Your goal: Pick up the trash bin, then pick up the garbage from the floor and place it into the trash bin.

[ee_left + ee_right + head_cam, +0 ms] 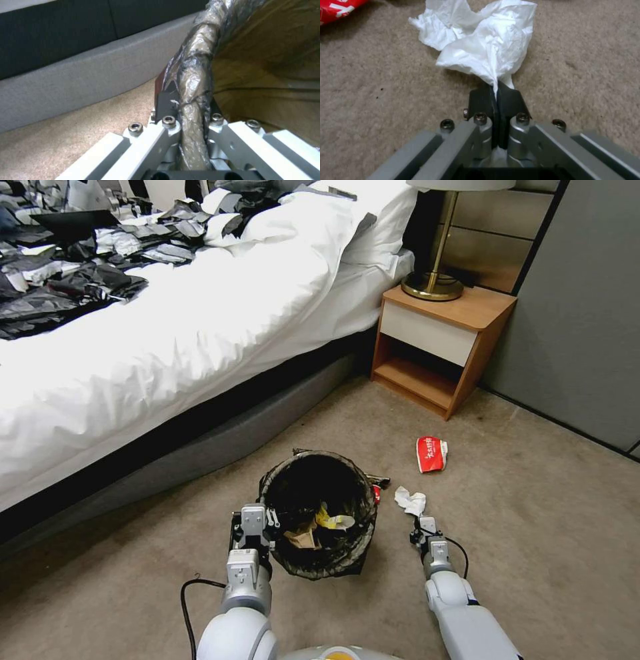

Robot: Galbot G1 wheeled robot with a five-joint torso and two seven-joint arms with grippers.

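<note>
The left gripper pinches the rim of the bin, near the bed. The right gripper has its jaws clenched on the tissue on the floor, by a red wrapper.

Left hand clamps trash bin rim.

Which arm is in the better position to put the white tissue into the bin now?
The right. The right gripper is shut on the crumpled tissue, just beside the trash bin. The left gripper is occupied, clamped on the bin's rim.
</note>
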